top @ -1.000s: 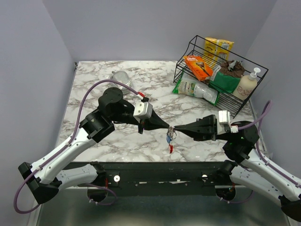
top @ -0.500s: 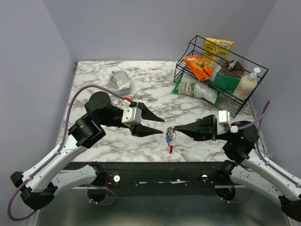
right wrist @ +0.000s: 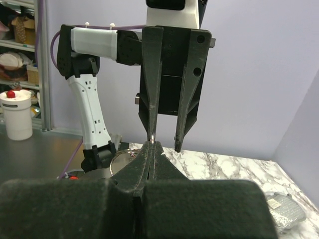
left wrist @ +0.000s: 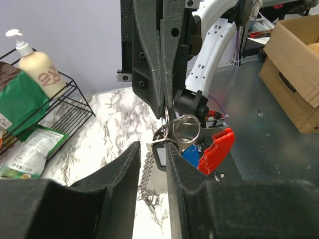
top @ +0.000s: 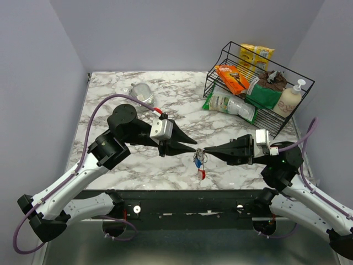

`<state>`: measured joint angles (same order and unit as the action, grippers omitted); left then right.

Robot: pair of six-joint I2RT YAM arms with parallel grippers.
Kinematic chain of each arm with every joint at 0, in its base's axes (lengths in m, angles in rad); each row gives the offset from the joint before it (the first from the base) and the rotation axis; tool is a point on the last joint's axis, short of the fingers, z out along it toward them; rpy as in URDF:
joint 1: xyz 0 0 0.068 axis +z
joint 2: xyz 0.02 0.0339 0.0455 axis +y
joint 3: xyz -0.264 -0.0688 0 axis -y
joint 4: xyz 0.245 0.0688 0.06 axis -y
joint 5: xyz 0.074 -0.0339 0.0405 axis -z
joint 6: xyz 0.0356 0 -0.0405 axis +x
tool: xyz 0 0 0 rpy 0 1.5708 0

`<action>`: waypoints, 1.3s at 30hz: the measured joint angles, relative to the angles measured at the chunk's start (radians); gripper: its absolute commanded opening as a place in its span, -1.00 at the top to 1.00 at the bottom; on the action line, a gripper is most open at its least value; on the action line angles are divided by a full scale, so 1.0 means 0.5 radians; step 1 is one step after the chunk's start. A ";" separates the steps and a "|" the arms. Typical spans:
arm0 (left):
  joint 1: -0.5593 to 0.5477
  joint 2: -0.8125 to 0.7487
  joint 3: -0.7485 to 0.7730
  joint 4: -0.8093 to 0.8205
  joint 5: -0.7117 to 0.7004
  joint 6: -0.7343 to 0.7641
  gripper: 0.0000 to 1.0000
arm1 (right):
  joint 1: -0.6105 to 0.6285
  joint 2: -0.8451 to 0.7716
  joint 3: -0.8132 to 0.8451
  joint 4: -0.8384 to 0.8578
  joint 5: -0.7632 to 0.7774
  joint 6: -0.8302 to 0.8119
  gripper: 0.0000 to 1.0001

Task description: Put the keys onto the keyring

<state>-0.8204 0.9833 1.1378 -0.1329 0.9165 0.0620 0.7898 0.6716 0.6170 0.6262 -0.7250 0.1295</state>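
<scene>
The keyring [top: 199,159] hangs above the marble table near its front edge, with a silver ring [left wrist: 187,128], a red tag [left wrist: 217,149], a blue tag [left wrist: 191,155] and a chain [left wrist: 148,177]. My right gripper [top: 205,152] is shut on the ring's top and holds it up; its closed tips show in the right wrist view [right wrist: 151,144]. My left gripper [top: 193,148] faces it, open with a narrow gap [left wrist: 153,145]. One dark key with a light centre [left wrist: 161,155] hangs at the tip of its right finger. I cannot make out a second key.
A black wire basket [top: 216,70] at the back right holds snack packs and a soap bottle [top: 290,98]. A silver foil pouch [top: 140,91] lies at the back left. The table's front edge is just below the hanging keyring.
The left gripper drew back from the keyring and opened wide, then came in again with a narrower gap. The right gripper stayed still, holding the ring.
</scene>
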 measured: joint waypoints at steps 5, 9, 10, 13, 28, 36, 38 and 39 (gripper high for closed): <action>0.000 0.002 0.000 0.024 0.000 -0.016 0.34 | 0.000 -0.001 0.000 0.000 0.001 0.000 0.99; 0.000 0.005 0.000 0.024 0.002 -0.021 0.29 | 0.000 -0.001 0.000 0.000 0.001 0.000 0.99; 0.000 0.005 0.000 0.024 0.002 -0.021 0.31 | 0.000 -0.001 0.000 0.000 0.001 0.000 0.99; 0.000 0.005 0.000 0.025 0.002 -0.021 0.36 | 0.001 -0.001 0.000 0.000 0.001 0.000 0.99; -0.012 0.021 0.000 0.050 0.002 -0.035 0.47 | 0.001 -0.001 0.000 0.000 0.001 0.000 0.99; -0.024 0.027 0.000 0.057 0.004 -0.037 0.46 | 0.000 -0.001 0.000 0.000 0.001 0.000 0.99; -0.027 0.027 0.000 0.061 0.009 -0.037 0.46 | 0.000 -0.001 0.000 0.000 0.001 0.000 0.99; -0.027 0.027 0.000 0.063 0.011 -0.037 0.45 | 0.000 -0.001 0.000 0.000 0.001 0.000 0.99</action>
<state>-0.8337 0.9970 1.1378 -0.1013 0.9222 0.0433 0.7898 0.6712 0.6170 0.6262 -0.7246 0.1295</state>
